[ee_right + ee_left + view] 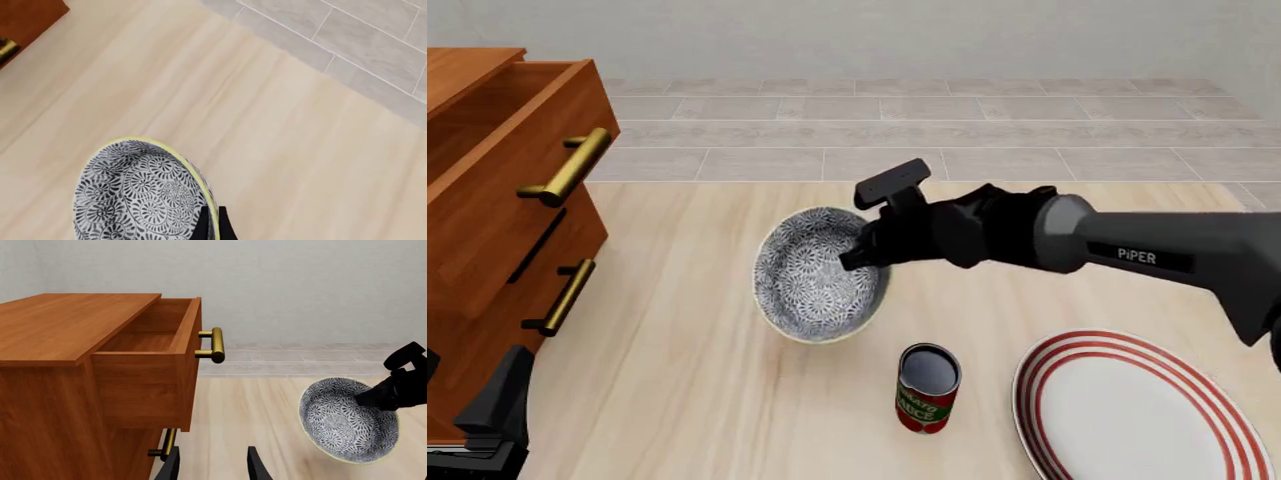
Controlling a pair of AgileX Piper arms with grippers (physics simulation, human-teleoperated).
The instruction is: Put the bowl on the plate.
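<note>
The bowl [811, 278], patterned blue-grey and white with a pale rim, hangs tilted above the table with its opening turned toward the camera. My right gripper [862, 255] is shut on its right rim; the right wrist view shows the dark fingers [212, 226] pinching the rim of the bowl [137, 197]. The white plate [1044, 372] with red rings lies at the near right, apart from the bowl. My left gripper [213, 467] stands open and holds nothing at the near left, in front of the cabinet. It points straight ahead, with the bowl [345, 421] and the right gripper [393, 390] off to its right.
A wooden cabinet [501, 200] with brass handles stands at the left, its top drawer [150, 347] pulled out. A red-labelled can [928, 388] stands upright between the bowl and the plate. Grey tiled floor lies beyond the table's far edge.
</note>
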